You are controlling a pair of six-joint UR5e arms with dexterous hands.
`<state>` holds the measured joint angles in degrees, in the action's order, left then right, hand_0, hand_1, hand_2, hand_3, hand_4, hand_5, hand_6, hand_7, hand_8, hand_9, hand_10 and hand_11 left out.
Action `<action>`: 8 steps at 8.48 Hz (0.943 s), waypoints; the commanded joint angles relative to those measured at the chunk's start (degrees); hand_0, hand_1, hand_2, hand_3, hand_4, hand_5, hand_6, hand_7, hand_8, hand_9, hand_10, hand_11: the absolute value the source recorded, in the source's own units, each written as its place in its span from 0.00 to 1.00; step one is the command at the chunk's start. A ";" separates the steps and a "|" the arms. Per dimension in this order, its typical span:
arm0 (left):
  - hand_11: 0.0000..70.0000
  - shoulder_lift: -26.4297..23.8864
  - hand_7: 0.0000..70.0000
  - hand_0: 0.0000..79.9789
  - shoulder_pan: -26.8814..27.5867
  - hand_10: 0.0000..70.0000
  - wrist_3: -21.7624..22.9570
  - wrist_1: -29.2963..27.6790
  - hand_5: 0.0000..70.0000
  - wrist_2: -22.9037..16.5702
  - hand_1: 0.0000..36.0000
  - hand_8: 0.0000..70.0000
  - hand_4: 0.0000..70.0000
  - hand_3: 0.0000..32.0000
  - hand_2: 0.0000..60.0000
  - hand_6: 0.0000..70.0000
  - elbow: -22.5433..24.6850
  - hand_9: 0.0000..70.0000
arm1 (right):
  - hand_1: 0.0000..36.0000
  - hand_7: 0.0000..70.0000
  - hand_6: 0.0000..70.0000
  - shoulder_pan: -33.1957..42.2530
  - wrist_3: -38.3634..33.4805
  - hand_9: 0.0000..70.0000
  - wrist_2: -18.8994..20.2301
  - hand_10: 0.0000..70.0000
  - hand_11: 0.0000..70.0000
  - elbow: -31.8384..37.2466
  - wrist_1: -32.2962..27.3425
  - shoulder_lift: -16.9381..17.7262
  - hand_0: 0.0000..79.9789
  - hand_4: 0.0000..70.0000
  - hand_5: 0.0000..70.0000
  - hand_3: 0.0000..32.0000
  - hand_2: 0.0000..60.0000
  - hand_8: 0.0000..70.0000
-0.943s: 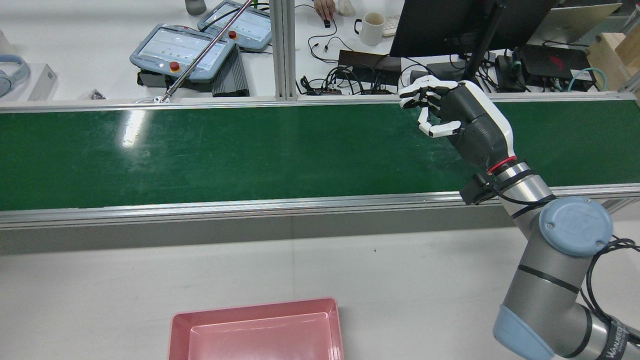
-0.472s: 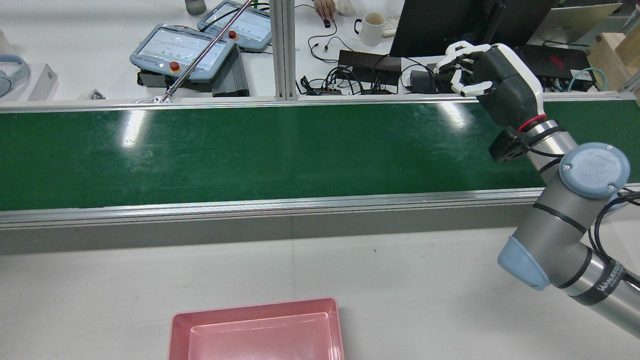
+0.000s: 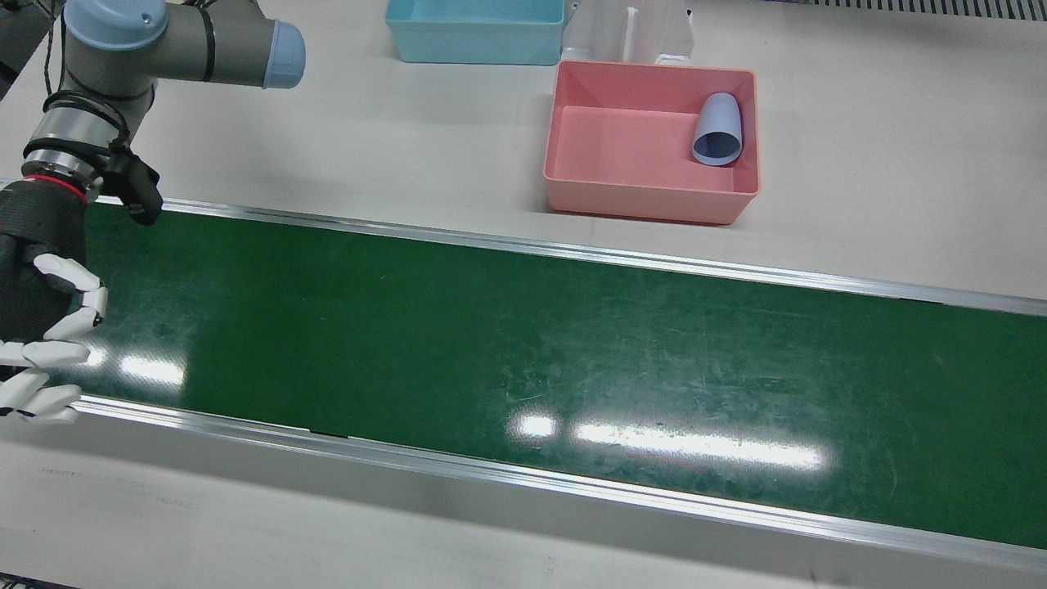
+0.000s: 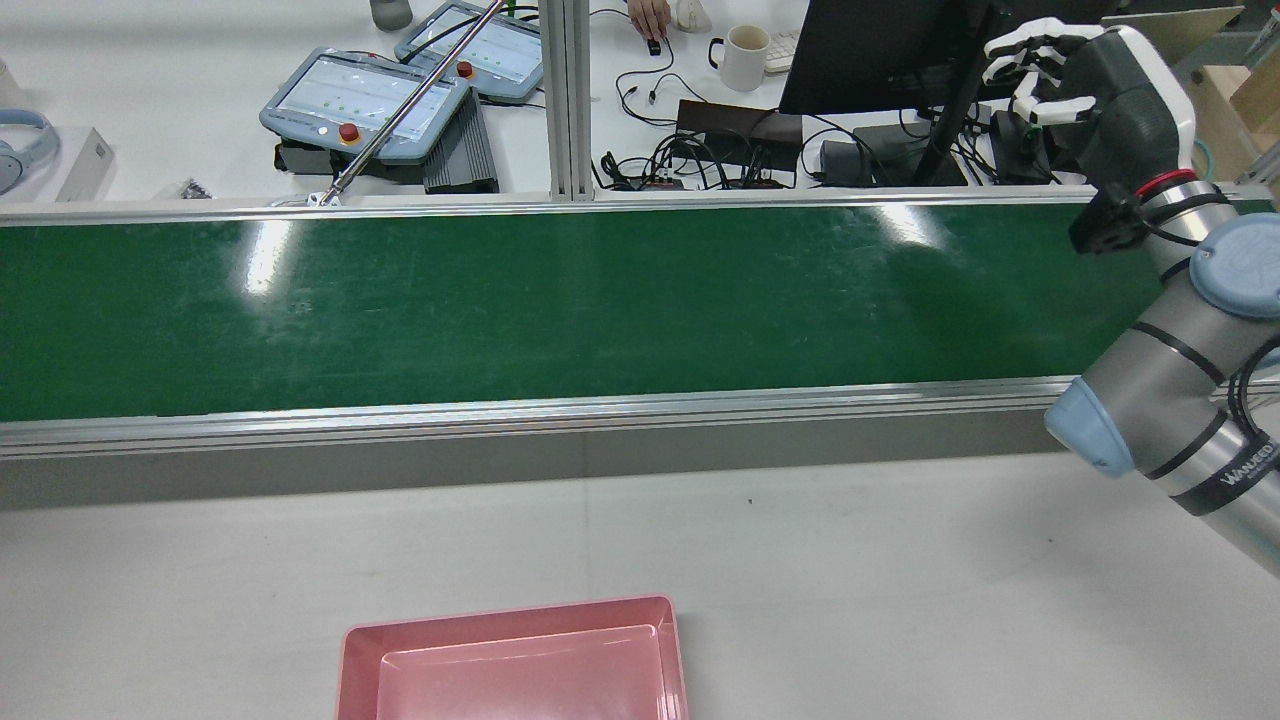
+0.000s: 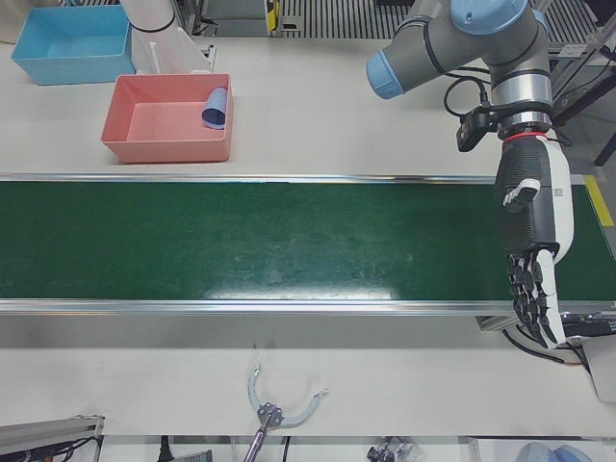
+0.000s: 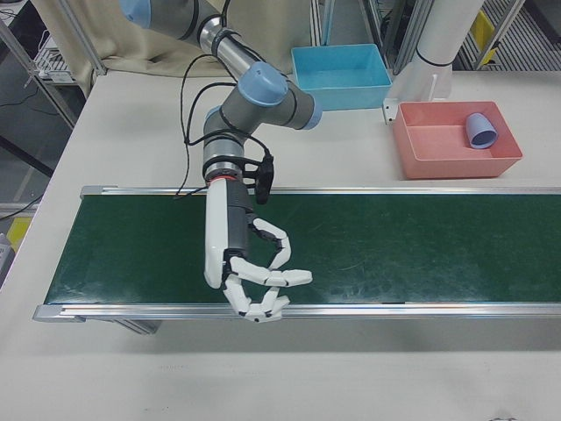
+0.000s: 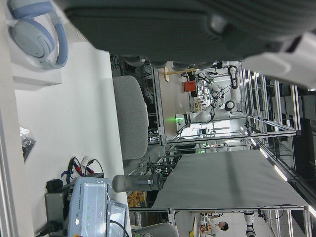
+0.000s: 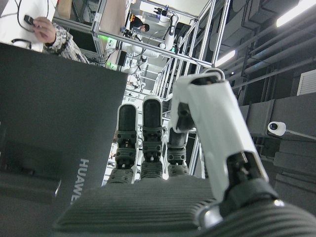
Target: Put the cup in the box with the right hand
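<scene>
The pale blue cup (image 3: 718, 131) lies on its side in the right end of the pink box (image 3: 646, 204), also seen in the left-front view (image 5: 215, 106) and the right-front view (image 6: 481, 130). My right hand (image 6: 245, 263) is far from the box, raised over the operators' edge of the belt, fingers loosely curled and apart, holding nothing. The rear view places this right hand (image 4: 1095, 75) at the top right, in front of a monitor. My left hand (image 5: 531, 255) hangs over the belt's other end with its fingers straight and empty. In the rear view only the box's far part shows.
The green conveyor belt (image 3: 523, 343) runs across the table between metal rails. A blue box (image 3: 474, 33) stands beside the pink one. A rod with a claw (image 5: 274, 409) lies on the operators' side. Teach pendants (image 4: 365, 100), cables, a mug (image 4: 745, 55) and a monitor (image 4: 880, 50) crowd the far desk.
In the rear view my right hand has swung right and up, from over the belt to beyond its far rail near the frame's corner. The box has not moved.
</scene>
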<state>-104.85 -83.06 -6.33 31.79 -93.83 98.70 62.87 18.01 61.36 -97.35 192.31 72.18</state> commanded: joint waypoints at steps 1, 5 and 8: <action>0.00 0.00 0.00 0.00 0.00 0.00 0.09 -0.06 0.00 -0.04 0.00 0.00 0.00 0.00 0.00 0.00 0.00 0.00 | 1.00 1.00 0.33 6.54 0.01 0.65 0.25 0.34 0.54 6.72 -3.60 0.06 1.00 0.60 0.24 0.00 0.95 0.49; 0.00 0.00 0.00 0.00 -0.09 0.00 0.00 -0.15 0.00 -0.04 0.00 0.00 0.00 0.00 0.00 0.00 -0.09 0.00 | 1.00 1.00 0.34 18.58 0.01 0.66 5.34 0.30 0.47 8.58 -3.34 4.62 1.00 0.74 0.22 0.00 0.89 0.50; 0.00 0.00 0.00 0.00 -0.09 0.00 0.00 -0.06 0.00 -0.04 0.00 0.00 0.00 0.00 0.00 0.00 0.00 0.00 | 1.00 1.00 0.37 21.14 -0.08 0.71 8.58 0.32 0.50 8.58 -3.26 6.22 1.00 0.92 0.23 0.00 0.88 0.53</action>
<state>-104.85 -83.13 -6.29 31.68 -93.87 98.62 81.59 18.02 67.01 -88.76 188.90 77.43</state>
